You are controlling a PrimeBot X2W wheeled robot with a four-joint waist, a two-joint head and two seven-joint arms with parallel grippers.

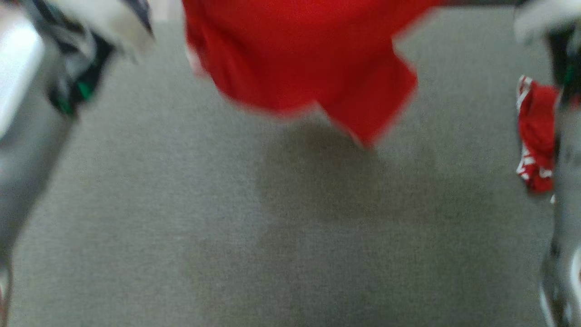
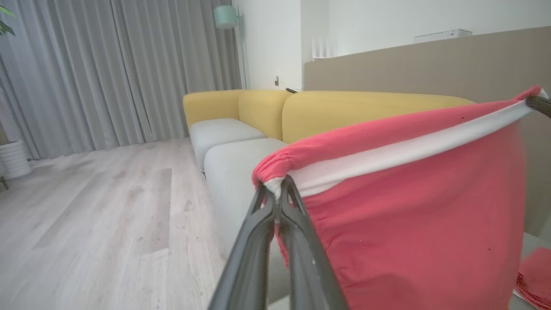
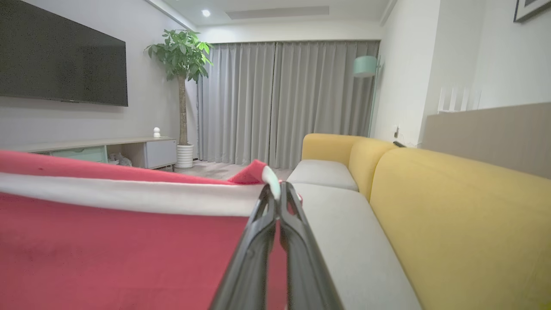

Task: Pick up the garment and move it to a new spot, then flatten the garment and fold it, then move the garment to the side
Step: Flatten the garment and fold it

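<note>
Two sets of jaws, both clenched: your left gripper [image 2: 279,189] is pinching one end of the white waistband [image 2: 400,155], and your right gripper [image 3: 277,191] is pinching the other end. The band is stretching straight from one pinch to the other, so the long axis of the red garment [image 1: 295,54] is running across between the arms, neither arm nearer. The cloth is hanging free below the jaws, seemingly clear of the grey sofa seat [image 1: 159,236] and throwing a shadow [image 1: 327,172] onto it. A second red-and-white cloth [image 1: 535,136] is lying at the seat's right side, beside the right arm. The head view is blurring badly. Likely you are carrying the garment to its new spot; the laydown is calling for both ends to go down evenly.
</note>
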